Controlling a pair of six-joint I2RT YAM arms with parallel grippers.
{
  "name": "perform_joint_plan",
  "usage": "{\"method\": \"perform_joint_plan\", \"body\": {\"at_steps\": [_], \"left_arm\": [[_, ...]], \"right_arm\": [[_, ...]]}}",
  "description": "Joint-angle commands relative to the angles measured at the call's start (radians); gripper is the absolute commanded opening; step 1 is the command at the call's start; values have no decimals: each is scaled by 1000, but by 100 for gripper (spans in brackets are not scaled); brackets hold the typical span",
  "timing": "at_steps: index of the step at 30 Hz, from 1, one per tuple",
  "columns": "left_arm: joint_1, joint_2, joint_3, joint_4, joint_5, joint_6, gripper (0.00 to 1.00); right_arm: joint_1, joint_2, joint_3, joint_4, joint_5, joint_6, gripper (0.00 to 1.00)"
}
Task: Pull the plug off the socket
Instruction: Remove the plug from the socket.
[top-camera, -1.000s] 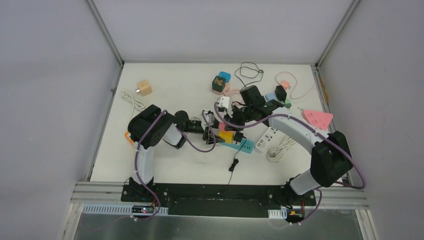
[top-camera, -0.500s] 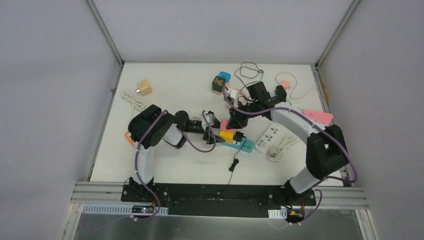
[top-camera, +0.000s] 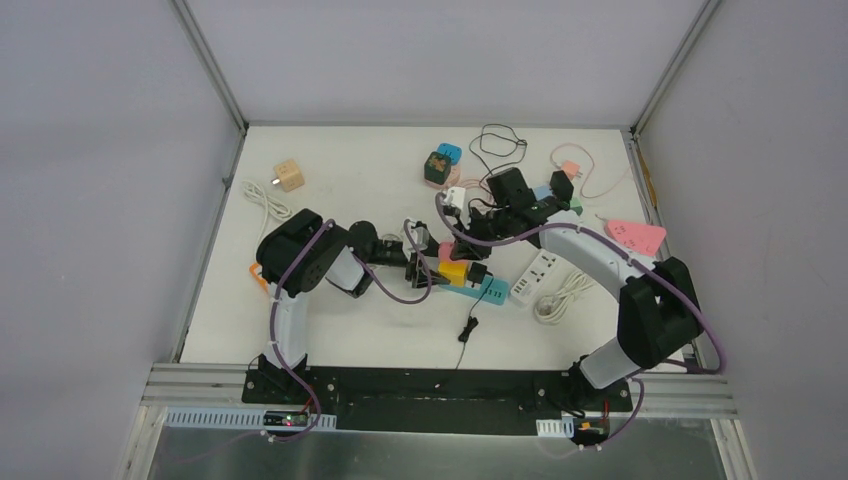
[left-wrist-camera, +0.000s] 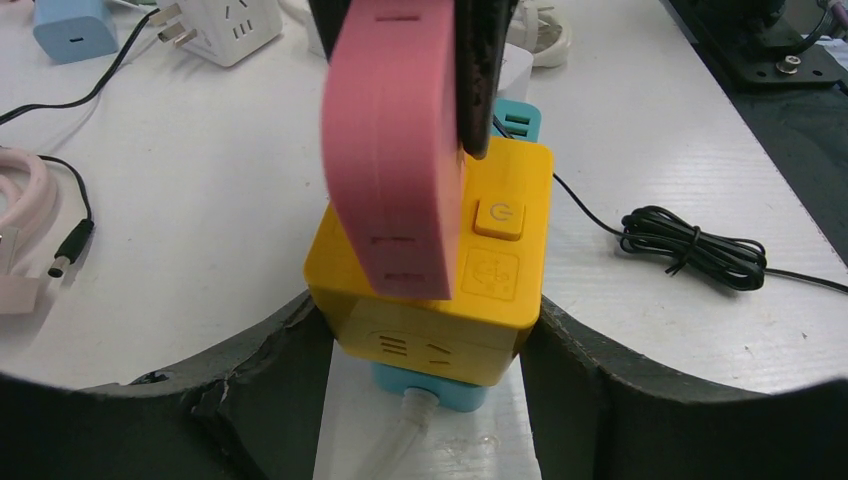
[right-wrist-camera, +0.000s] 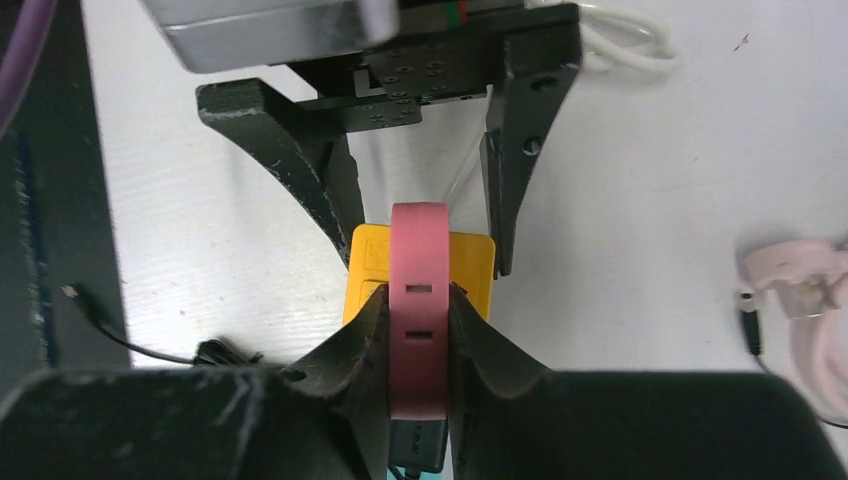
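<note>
A yellow socket cube (left-wrist-camera: 500, 270) sits on a teal power strip (left-wrist-camera: 425, 388) near the table's middle (top-camera: 453, 271). A pink plug (left-wrist-camera: 395, 150) stands on the cube's top face; I cannot tell whether its pins are still seated. My left gripper (left-wrist-camera: 430, 320) is shut on the cube, one finger against each side. My right gripper (right-wrist-camera: 418, 330) comes from above and is shut on the pink plug (right-wrist-camera: 418, 260), with the cube (right-wrist-camera: 368, 262) below it. In the top view the right gripper (top-camera: 462, 240) is over the left gripper (top-camera: 425, 268).
A white power strip (top-camera: 535, 275) and a pink triangular strip (top-camera: 637, 237) lie to the right. A thin black cable (top-camera: 467, 328) trails toward me. Several chargers and cords crowd the back, with a green cube (top-camera: 437, 167). A wooden cube (top-camera: 289, 175) sits far left.
My right wrist tilted slightly toward the back of the table half a second ago, then partly back, its gripper staying over the cube. The left gripper and the yellow cube stayed put.
</note>
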Motion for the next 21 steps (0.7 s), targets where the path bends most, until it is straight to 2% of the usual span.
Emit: {"method": "perform_joint_plan", "body": {"at_steps": [1, 6, 12, 15, 17, 21], "left_arm": [[-22, 32, 6, -45, 7, 25, 0], [-22, 34, 8, -45, 7, 23, 0], [-22, 36, 10, -44, 9, 23, 0], [-22, 36, 10, -45, 9, 23, 0], [-22, 37, 10, -44, 9, 23, 0], [-22, 37, 10, -45, 9, 25, 0]], "right_arm": [[-78, 91, -51, -82, -103, 133, 0], [-104, 123, -42, -106, -150, 125, 0], [60, 37, -85, -128, -69, -22, 0], [95, 41, -77, -148, -36, -58, 0], [80, 54, -74, -121, -3, -21, 0], [-53, 83, -51, -58, -60, 135, 0]]}}
